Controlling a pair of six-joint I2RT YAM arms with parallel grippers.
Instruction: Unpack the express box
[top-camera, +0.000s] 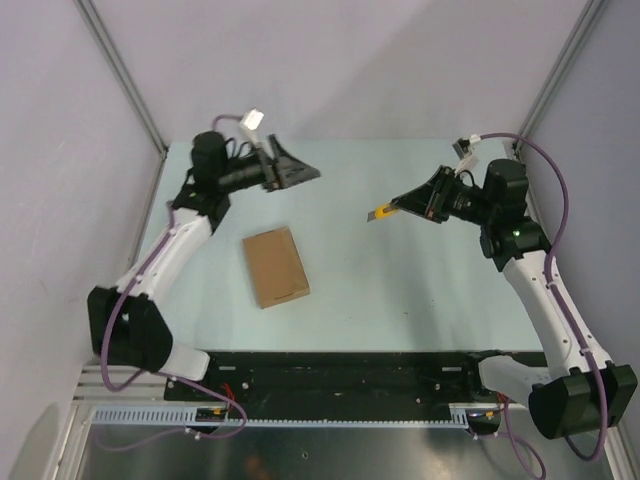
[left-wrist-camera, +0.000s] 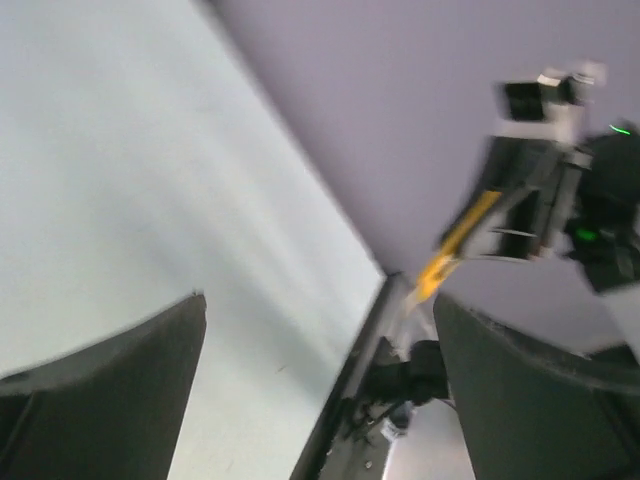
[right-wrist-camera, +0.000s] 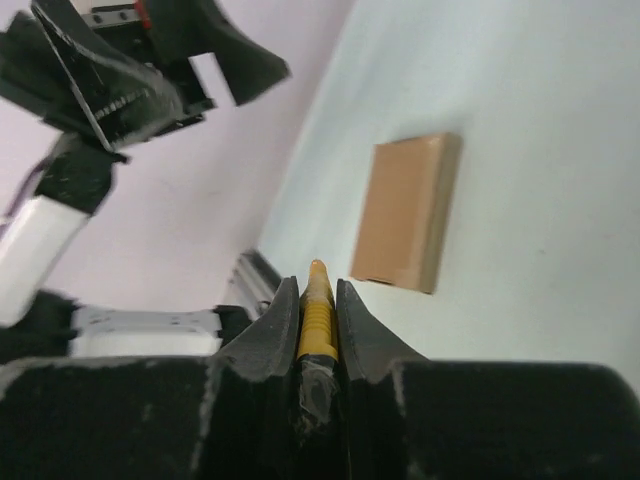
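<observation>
The express box (top-camera: 275, 266) is a flat brown cardboard box lying closed on the pale table, left of centre; the right wrist view shows this box (right-wrist-camera: 405, 212) ahead of the fingers. My right gripper (top-camera: 400, 205) hovers to the right of it, shut on a yellow-black utility knife (top-camera: 382, 213) whose tip points toward the box. Seen from the right wrist, the knife (right-wrist-camera: 317, 300) is pinched between the two fingers. My left gripper (top-camera: 298, 165) hangs behind the box, open and holding nothing. The left wrist view shows that left gripper (left-wrist-camera: 320, 300) spread wide, the knife (left-wrist-camera: 458, 243) visible beyond.
The pale green table (top-camera: 400, 290) is bounded by grey walls with metal corner posts (top-camera: 125, 75). A black rail (top-camera: 340, 370) with both arm bases runs along the near edge. The left arm (right-wrist-camera: 120, 70) shows at the top left of the right wrist view.
</observation>
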